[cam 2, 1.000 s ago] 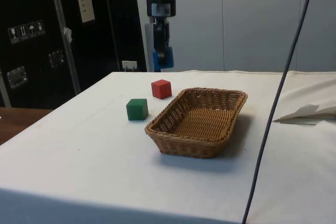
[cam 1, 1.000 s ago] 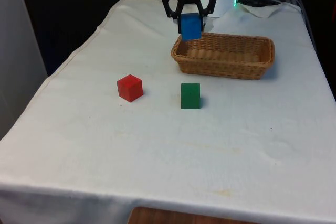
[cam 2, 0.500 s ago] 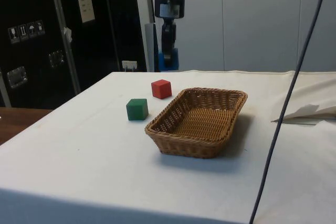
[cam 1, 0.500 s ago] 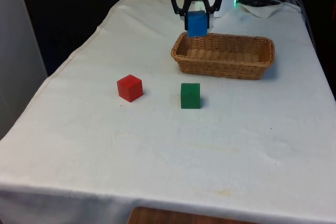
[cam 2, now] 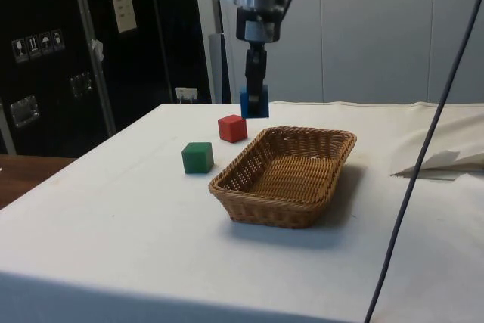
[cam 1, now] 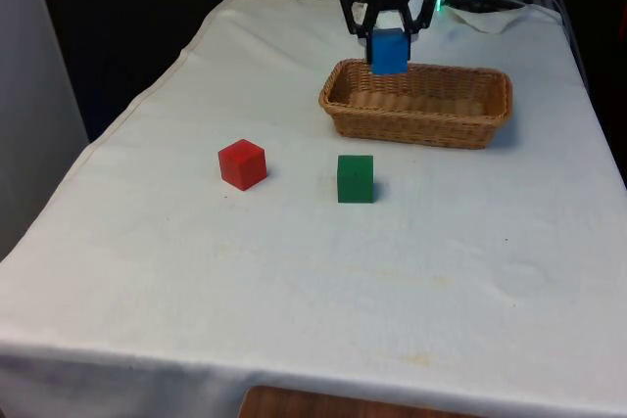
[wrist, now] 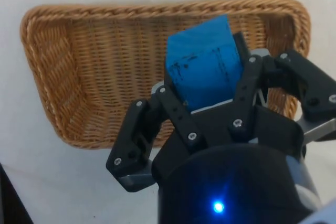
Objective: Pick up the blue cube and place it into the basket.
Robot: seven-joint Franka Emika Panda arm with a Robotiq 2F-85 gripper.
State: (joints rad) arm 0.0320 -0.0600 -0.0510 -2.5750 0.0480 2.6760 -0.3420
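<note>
Change: the gripper (cam 1: 389,38) had carried the blue cube (cam 1: 389,51) towards the front view's right, from beside the basket's corner to above its far rim.
Meaning: transport judged nearly complete; lowering and release remained.
Fingers: closed on the blue cube's sides, cube raised clear of the table, upper centre of the front view.
Basket (cam 1: 490,116): wicker, upper right of centre in the front view; interior appeared bare.
Wrist view: blue cube (wrist: 206,70) over basket (wrist: 63,72) floor.
Others: red cube (cam 1: 242,163) and green cube (cam 1: 355,178) on cloth, mid-frame, outside it.
</note>
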